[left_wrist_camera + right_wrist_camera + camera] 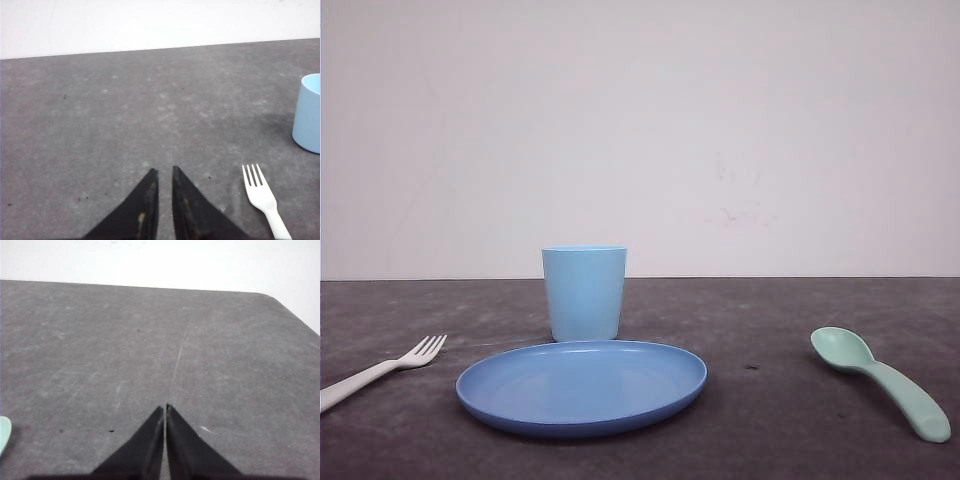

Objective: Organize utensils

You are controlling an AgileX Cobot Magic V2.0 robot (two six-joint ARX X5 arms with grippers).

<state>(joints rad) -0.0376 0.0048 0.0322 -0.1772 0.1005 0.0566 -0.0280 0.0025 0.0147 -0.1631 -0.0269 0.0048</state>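
**Fork and spoon lie loose at either side, both grippers empty**

The white fork lies flat near the left edge of the tabletop, tines pointing in toward the blue plate, handle running off toward the front-left corner. The mint-green spoon lies well apart from it toward the right edge, bowl facing up and handle angled toward the front-right corner. The light blue cup stands upright just behind the plate, about midway between the side edges.

The left gripper hovers over bare tabletop with its jaws nearly together and nothing between them; the fork sits just beside it. The right gripper has its jaws pressed closed, also empty, above bare surface near the rounded far-right corner, with a sliver of the spoon at the margin.

Both utensils look light, rigid and smooth, so likely to skid or pivot when nudged. The fork's slim handle lies low, calling for a pinch across its mid-length. The spoon's chunky handle offers a surer hold than its rounded bowl.
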